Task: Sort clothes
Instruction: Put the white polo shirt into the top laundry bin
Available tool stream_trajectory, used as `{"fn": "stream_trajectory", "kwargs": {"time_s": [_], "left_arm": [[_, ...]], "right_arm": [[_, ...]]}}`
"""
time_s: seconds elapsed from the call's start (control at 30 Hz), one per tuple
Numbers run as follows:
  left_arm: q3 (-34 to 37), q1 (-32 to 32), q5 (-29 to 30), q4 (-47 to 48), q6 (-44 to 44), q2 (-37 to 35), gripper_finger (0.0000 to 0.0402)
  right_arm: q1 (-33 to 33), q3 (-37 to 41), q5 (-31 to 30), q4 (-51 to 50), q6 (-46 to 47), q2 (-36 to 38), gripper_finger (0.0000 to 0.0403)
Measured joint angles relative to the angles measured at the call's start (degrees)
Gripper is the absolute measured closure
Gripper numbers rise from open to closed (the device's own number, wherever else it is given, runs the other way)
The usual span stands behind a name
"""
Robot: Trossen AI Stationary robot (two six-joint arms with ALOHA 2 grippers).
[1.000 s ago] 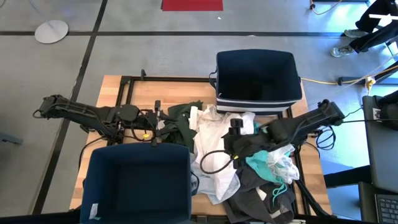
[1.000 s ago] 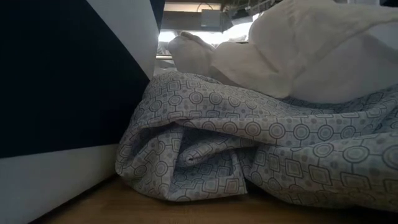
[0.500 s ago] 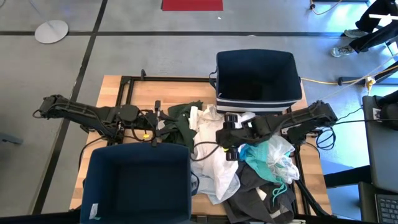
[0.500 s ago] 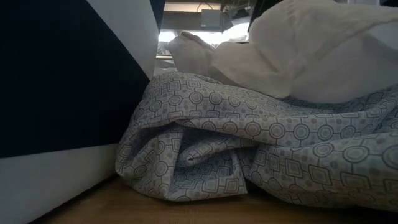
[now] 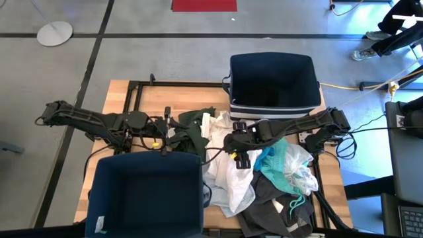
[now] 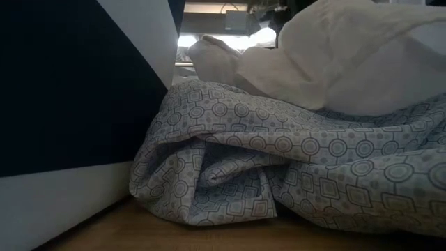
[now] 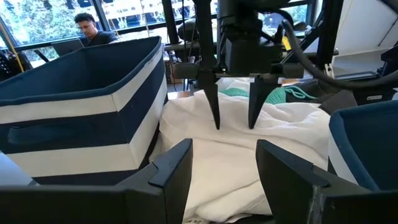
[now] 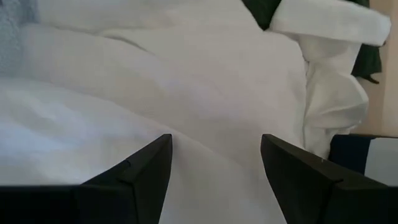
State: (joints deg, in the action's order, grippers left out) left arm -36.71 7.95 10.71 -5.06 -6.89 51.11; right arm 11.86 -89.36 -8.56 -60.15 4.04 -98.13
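Low view: the navy bin (image 6: 70, 84) and the patterned grey garment (image 6: 293, 174) block nearly the whole table; both run past the frame edges. High view: the near bin (image 5: 145, 198) is cut off at the bottom edge and hides part of the white garment (image 5: 228, 175).

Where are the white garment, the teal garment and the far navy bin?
white garment (image 5: 228, 173), high view, its middle.
teal garment (image 5: 272, 170), high view, its middle fold.
far navy bin (image 5: 274, 109), high view, its striped wall.

No readable text, label or number anywhere
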Motion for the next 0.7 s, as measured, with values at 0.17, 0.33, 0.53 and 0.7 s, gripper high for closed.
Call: {"fn": "stream_trajectory", "kwargs": {"time_s": [0.17, 0.33, 0.53, 0.7], "left_arm": [[0.00, 0.00, 0.01, 0.11, 0.02, -0.02, 0.0235], [0.00, 0.00, 0.00, 0.15, 0.24, -0.02, 0.0235], [0.00, 0.00, -0.01, 0.19, 0.26, -0.02, 0.0235], [0.00, 0.00, 0.00, 0.24, 0.28, -0.02, 0.0235]], "right_arm": [[0.00, -0.07, -2.66, -2.87, 0.04, -0.30, 0.0155], [0.00, -0.04, -4.36, -4.42, 0.09, -1.14, 0.0155], [0.09, 0.64, -4.34, -3.77, 0.13, -2.19, 0.0155], [-0.37, 5.22, -3.88, -0.87, 0.17, -2.46, 0.0155]]}}
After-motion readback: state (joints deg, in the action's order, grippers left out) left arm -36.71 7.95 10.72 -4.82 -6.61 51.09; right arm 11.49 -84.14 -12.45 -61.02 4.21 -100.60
